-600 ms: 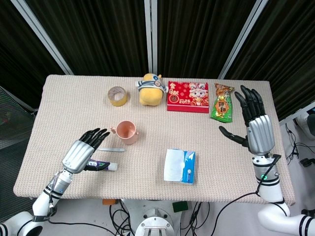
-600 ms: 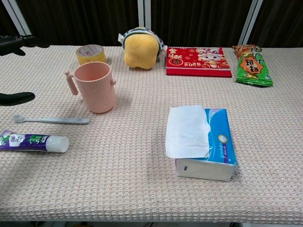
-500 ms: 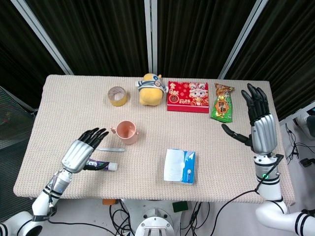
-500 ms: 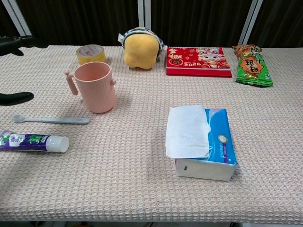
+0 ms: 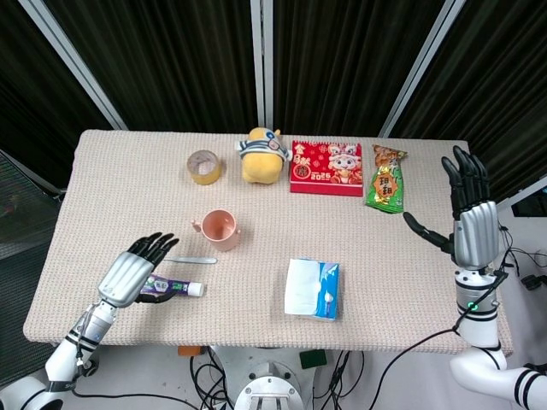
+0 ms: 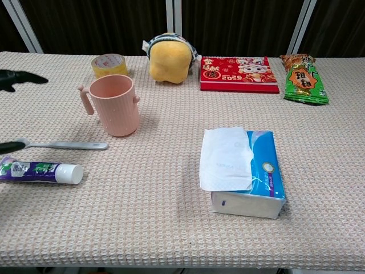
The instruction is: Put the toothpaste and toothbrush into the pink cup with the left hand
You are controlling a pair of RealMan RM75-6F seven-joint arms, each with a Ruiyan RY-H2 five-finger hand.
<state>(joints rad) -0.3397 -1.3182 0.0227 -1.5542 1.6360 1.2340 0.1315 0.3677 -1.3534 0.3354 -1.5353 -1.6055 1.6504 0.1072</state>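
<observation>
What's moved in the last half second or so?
The left hand pulled back toward the table's near edge, now over the toothpaste, holding nothing. The right hand drew off to the right, open. Toothbrush, pink cup and the rest stayed put.

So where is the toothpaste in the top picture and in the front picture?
Head view: the toothpaste lies low on the left, its left end under the left hand.
Chest view: it lies at the far left edge, cap pointing right.
Shared landmark: the toothbrush lies between it and the pink cup.
</observation>
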